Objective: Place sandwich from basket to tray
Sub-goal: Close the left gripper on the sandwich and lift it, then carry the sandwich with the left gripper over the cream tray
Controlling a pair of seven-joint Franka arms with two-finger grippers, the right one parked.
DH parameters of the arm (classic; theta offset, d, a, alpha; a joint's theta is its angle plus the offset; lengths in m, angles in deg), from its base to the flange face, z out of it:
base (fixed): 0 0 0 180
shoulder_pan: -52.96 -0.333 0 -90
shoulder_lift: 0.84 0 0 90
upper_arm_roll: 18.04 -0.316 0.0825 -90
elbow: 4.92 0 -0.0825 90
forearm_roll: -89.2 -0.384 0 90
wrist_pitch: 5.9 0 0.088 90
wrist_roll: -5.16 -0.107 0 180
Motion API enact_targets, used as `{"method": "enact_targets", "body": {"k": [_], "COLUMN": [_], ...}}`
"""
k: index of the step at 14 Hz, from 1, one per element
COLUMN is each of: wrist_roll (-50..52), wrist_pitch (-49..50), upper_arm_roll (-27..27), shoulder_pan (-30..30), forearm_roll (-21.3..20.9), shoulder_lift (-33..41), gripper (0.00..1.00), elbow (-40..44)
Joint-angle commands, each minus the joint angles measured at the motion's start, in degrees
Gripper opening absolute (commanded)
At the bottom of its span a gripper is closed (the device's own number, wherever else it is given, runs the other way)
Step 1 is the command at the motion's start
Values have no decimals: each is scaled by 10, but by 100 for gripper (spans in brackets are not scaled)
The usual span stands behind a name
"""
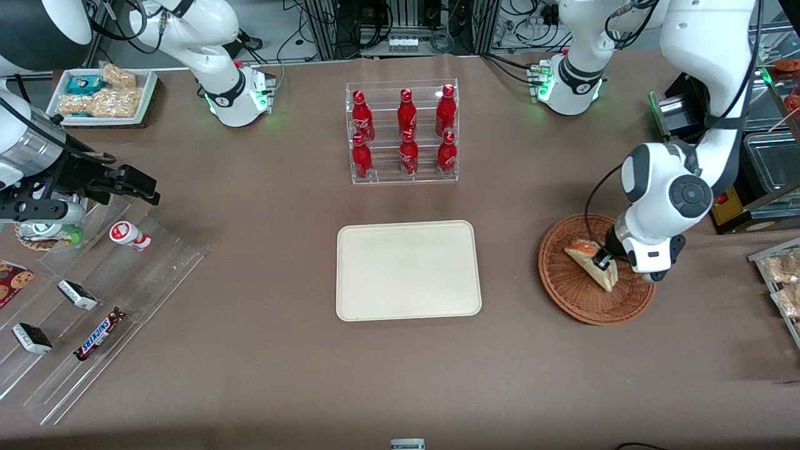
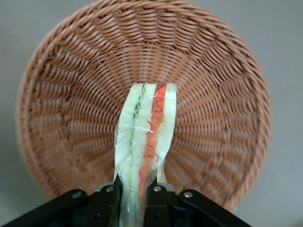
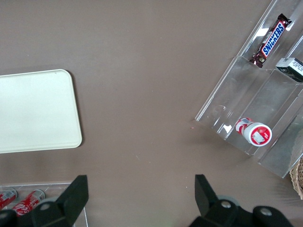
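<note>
the basket [image 1: 578, 297] is a round, shallow bowl of reddish-brown wicker on the brown table [image 1: 262, 369], toward the working arm's end. over it hangs the sandwich [image 1: 592, 262], a pale triangular wedge in clear wrap. the gripper [image 1: 603, 261] is above the basket with its black fingers [image 2: 108, 204] pressed against both bread faces, closed on the sandwich (the wrist view shows the cut edge between them: white bread, a green strip, an orange-red strip). the sandwich's far end is held clear of the woven floor of the basket [image 2: 213, 94].

the tray [image 1: 409, 270] is flat, cream-beige, rectangular with rounded corners and a low rim; it sits near the middle of the table, well apart from the basket, with nothing on it.

farther from the front camera than the tray stands a clear rack [image 1: 403, 131] holding six red bottles [image 1: 407, 112] in two rows. toward the parked arm's end, a clear stepped stand [image 1: 94, 300] carries a snickers bar [image 1: 99, 334], small wrapped packs and a red-and-white cup lying on its side.
</note>
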Motion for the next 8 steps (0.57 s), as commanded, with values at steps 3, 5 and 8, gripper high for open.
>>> {"method": "enact_targets", "body": {"k": [3,5,8], "wrist_roll": [-50,-111,-94], "wrist_pitch": [67,67,49], "upper_arm_roll": [3,3,3], "shoulder_pan": [89,134,212], "forearm_roll": [9,13,14], "shoulder_lift": [-36,-85,-149], "gripper": [10,11,12], "elbow": [112,177,238]}}
